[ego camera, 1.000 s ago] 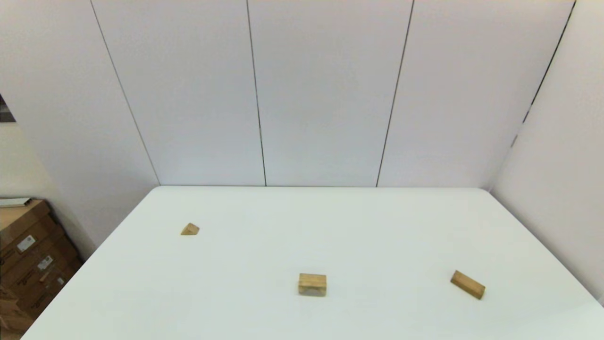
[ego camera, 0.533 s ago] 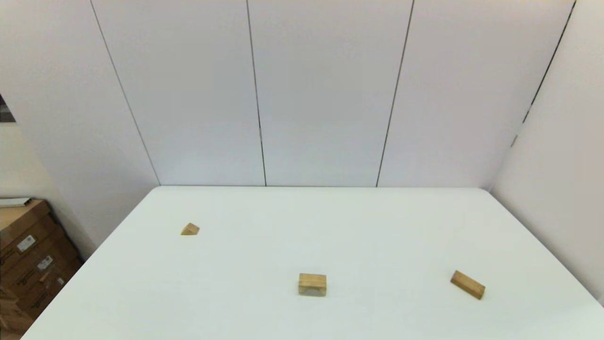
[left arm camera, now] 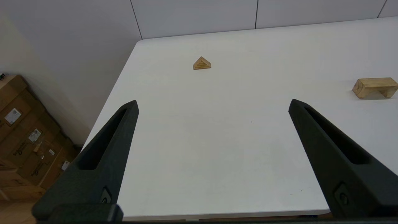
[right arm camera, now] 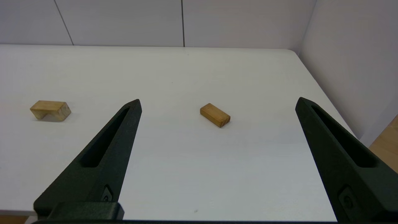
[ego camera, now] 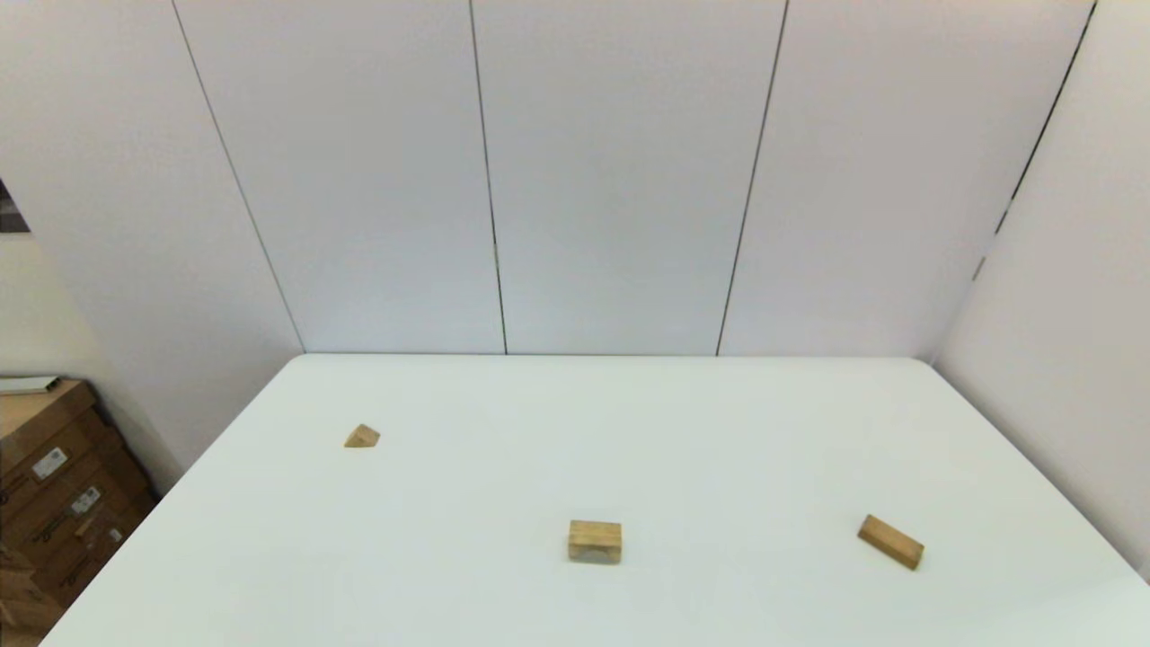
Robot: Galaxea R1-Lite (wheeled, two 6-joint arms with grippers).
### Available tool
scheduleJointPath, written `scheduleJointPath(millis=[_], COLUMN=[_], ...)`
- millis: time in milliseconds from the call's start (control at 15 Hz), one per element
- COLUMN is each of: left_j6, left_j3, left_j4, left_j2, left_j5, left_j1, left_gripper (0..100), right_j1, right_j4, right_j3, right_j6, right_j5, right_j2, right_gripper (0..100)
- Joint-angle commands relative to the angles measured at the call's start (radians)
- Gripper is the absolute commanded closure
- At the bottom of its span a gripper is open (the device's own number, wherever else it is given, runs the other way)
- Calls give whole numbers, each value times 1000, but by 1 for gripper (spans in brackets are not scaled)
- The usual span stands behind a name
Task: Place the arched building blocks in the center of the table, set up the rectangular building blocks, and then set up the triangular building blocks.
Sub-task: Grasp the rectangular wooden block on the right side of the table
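Note:
The arched block (ego camera: 594,541) stands notch-down near the middle front of the white table (ego camera: 629,422); it also shows as the arched block (left arm camera: 374,87) and the arched block (right arm camera: 50,110). The plain rectangular block (ego camera: 890,541) lies flat at the front right, the same rectangular block (right arm camera: 215,115) showing between my right fingers' line of sight, well ahead. The triangular block (ego camera: 361,437) sits at the left, seen again as the triangular block (left arm camera: 201,63). My left gripper (left arm camera: 213,105) and right gripper (right arm camera: 217,102) are both open and empty, back at the table's near edge, out of the head view.
Stacked cardboard boxes (ego camera: 54,485) stand on the floor beyond the table's left edge, the boxes (left arm camera: 28,137) showing beside my left arm too. White wall panels (ego camera: 575,180) close the back, and a side wall (ego camera: 1060,359) runs along the right.

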Motion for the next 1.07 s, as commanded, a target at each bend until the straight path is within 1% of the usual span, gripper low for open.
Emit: scheduleJointPath(millis=[67, 200, 267, 400, 467, 600, 733, 867, 933, 1000, 1067], left_j6=[1, 1, 1, 1, 1, 1, 1, 1, 1, 1, 1], left_j3=[0, 0, 0, 0, 0, 0, 0, 0, 0, 0, 0], left_j4=[1, 1, 1, 1, 1, 1, 1, 1, 1, 1, 1], left_j2=[2, 2, 2, 2, 2, 2, 2, 2, 2, 2, 2], left_j5=[0, 0, 0, 0, 0, -2, 0, 0, 0, 0, 0], left_j1=[0, 0, 0, 0, 0, 0, 0, 0, 0, 0, 0], left_gripper=[0, 0, 0, 0, 0, 0, 0, 0, 0, 0, 0], right_j1=[0, 0, 0, 0, -4, -17, -23, -40, -58, -89, -102], right_j4=[0, 14, 14, 15, 21, 20, 18, 21, 23, 28, 61], right_j3=[0, -18, -61, -213, -301, -474, -617, -724, -773, -841, -893], right_j6=[-2, 1, 13, 76, 90, 96, 92, 64, 30, -20, -59], right_j5=[2, 0, -3, -2, -3, -3, -3, -3, -3, -2, -3], right_j2=[0, 24, 103, 305, 428, 705, 949, 1170, 1276, 1399, 1483], right_gripper=[0, 0, 0, 0, 0, 0, 0, 0, 0, 0, 0])
